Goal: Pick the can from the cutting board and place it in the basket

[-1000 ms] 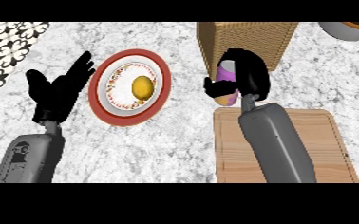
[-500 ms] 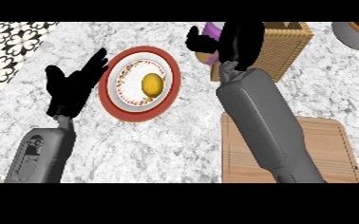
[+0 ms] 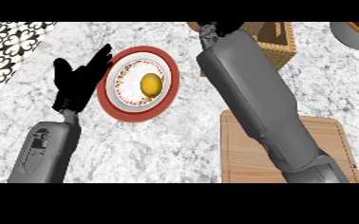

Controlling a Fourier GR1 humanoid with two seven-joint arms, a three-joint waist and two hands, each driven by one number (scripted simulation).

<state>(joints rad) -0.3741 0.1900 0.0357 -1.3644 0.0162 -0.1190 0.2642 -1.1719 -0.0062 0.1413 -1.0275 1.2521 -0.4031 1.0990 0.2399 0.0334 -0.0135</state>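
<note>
At far edge, by the basket (image 3: 275, 45): right robot hand (image 3: 223, 27) curled round the can (image 3: 206, 29), mostly hidden; left robot hand (image 3: 77, 86) spread wide, resting just left of plate (image 3: 136, 116) w/ fingers up.

I'm looking down at a red-rimmed plate (image 3: 144, 117) sitting on my marble worktop (image 3: 175, 152), a round yellow fruit (image 3: 151, 83) resting mid-plate, and something black-and-white patterned (image 3: 21, 40) peeking in top left.
</note>
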